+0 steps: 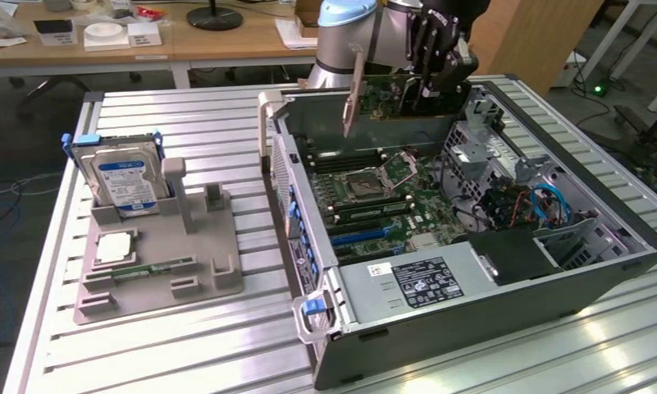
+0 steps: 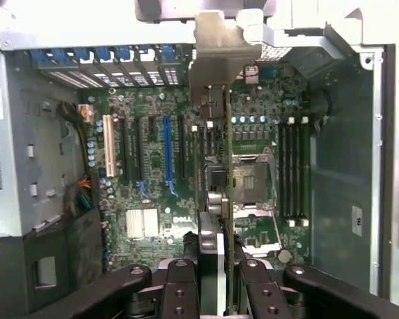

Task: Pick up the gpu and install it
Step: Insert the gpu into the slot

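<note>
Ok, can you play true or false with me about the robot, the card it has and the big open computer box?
1. The black gripper holds the thin flat expansion card with a green circuit-board edge above the open dark metal computer case. True.
2. The card is plugged into a slot on the green motherboard. False: it hangs in the gripper, up above the board.
3. The silver hard drive with a blue label stands upright in the grey plastic holder. True.
4. The holder sits inside the case. False: it sits on the ribbed metal table, to the exterior view's left of the case.
</note>
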Controlling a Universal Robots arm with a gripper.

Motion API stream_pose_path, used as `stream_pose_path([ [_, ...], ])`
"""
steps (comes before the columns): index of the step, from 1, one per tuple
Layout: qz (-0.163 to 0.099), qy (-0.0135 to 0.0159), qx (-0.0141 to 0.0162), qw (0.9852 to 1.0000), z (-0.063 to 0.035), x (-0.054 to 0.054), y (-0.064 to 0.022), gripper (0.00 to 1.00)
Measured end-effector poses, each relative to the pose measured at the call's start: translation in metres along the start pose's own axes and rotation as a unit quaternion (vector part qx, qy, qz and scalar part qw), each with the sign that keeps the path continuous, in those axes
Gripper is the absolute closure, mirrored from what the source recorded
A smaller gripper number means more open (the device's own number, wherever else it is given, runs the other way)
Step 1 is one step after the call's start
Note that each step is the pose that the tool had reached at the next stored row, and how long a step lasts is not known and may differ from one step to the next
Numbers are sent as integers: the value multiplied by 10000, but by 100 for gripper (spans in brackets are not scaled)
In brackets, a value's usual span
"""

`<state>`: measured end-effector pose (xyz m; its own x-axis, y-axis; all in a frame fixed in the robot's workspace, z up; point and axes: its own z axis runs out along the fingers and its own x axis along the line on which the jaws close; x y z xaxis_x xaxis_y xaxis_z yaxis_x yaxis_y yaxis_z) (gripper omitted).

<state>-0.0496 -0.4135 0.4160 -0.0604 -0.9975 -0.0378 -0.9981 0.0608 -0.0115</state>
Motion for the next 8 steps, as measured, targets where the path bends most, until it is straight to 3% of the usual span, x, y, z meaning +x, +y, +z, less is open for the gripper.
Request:
stream_pose_path([
  [2,1,-23,6,10000,23,0,1,72],
  [8,-190,-27,26,9998,58,2,0,72],
])
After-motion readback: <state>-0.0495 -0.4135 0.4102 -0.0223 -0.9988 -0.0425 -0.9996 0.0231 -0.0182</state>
